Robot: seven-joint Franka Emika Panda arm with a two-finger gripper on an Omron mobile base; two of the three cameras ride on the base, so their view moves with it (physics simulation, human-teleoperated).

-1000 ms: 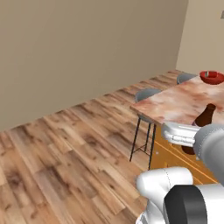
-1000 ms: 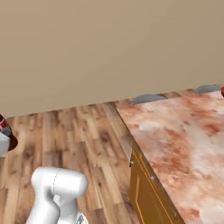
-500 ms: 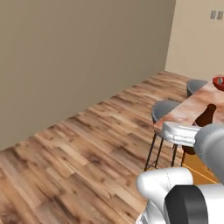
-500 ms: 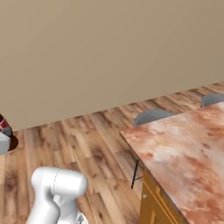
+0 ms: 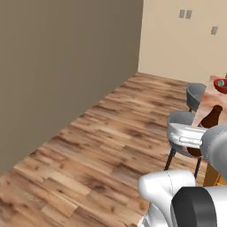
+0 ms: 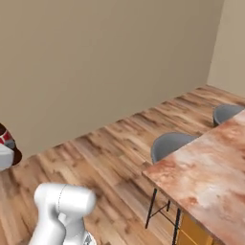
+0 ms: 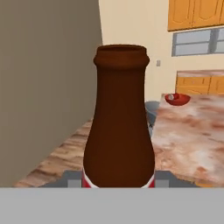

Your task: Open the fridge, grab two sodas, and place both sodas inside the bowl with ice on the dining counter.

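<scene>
Bare walls and plank flooring surround us, with the dining counter (image 6: 206, 177) stretching along our right and grey stools (image 6: 173, 143) tucked beside it. Our gripper (image 5: 190, 135) is pinched on the soda bottle (image 7: 119, 127), held upright — the red bowl (image 7: 177, 99) sits far down the counter. We should carry it level, come in above the rim — then lower gently before releasing.

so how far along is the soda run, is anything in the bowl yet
Done: the brown soda bottle has been fetched and stands upright in the gripper, which is shut on it. In hand: carrying it toward the dining counter. Left: setting it in the red bowl, far down the counter. Something pale sits in the bowl, too small to tell if the red can is there.
</scene>
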